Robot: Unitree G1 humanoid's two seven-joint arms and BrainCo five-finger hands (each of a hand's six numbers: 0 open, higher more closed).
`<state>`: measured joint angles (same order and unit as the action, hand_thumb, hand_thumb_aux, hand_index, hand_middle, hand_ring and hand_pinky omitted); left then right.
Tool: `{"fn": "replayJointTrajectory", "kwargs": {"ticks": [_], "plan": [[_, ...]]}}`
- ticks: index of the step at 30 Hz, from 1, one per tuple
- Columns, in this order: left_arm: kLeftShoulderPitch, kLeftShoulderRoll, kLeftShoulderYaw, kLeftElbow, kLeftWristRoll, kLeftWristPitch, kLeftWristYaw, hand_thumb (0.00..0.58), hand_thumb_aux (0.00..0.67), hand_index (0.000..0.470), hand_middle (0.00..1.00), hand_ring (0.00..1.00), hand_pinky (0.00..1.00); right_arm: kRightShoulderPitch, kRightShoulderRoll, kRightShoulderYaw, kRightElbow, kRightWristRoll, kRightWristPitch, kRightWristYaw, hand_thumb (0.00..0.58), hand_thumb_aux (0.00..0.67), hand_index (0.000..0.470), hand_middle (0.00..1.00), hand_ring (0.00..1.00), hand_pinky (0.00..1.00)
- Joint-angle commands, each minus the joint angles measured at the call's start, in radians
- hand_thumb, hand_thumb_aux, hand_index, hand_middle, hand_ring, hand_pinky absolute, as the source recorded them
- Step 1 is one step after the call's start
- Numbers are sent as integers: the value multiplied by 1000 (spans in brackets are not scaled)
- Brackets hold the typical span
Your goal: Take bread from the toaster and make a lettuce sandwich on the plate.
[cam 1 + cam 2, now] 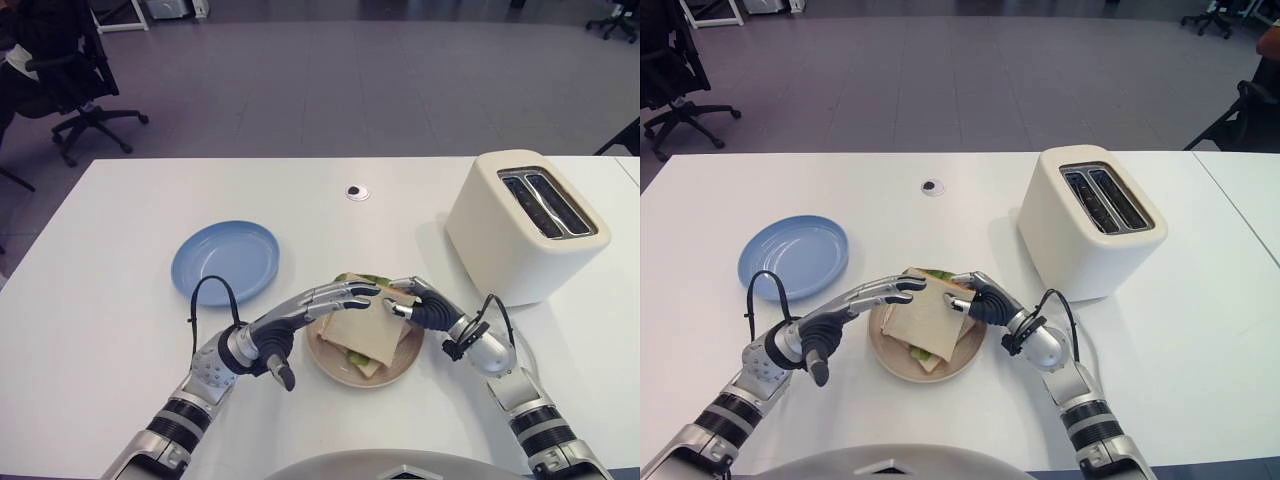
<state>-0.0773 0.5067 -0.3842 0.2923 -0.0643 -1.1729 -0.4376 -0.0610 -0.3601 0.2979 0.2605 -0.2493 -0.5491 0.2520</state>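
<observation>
1. Bread slice (362, 325) uppermost on the sandwich, lying aslant across the tan plate (388, 379), at the 6 o'clock side of the white table (100, 300).
2. Under it a lower slice (370, 367), with green lettuce (362, 279) peeking out at the stack's 12 o'clock edge and again near 6 o'clock.
3. Left hand (300, 318) in from 8 o'clock of the plate: fingers stretched out straight and close together, tips hovering over the bread slice at about 12 o'clock, thumb hanging down, nothing grasped.
4. Right hand (430, 305) in from 4 o'clock: fingers curled, pinching the bread slice at its 2 o'clock corner.
5. Toaster (520, 235) upright at 2 o'clock of the tan plate, apart from it, both slots facing up and dark inside.
6. Blue plate (225, 260) at 10 o'clock of the tan plate, near but not touching.
7. Small round disc (357, 192) set in the tabletop at 12 o'clock, well apart from the sandwich.
</observation>
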Motion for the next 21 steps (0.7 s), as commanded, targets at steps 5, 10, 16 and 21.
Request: {"fn": "replayJointTrajectory", "kwargs": {"ticks": [5,10,16,21], "plan": [[-99,-35,5,278,677,228,253,0,0,0,0,0,0,-12,-36,12,68,-107,0,-27,580,670,470,1000,1000,1000],[-111,-25,-79,351,753,229,281,58,34,24,0,0,0,-21,-40,0,65,-119,-10,-54,187,118,83,769,769,769],[-124,-12,-119,372,740,209,292,425,323,227,0,0,0,-31,-34,-75,6,-57,-29,-89,0,0,0,0,0,0],[-130,0,-129,372,741,212,317,379,276,194,0,0,0,-43,-51,-160,-27,-26,-63,-125,0,0,0,0,0,0]]}}
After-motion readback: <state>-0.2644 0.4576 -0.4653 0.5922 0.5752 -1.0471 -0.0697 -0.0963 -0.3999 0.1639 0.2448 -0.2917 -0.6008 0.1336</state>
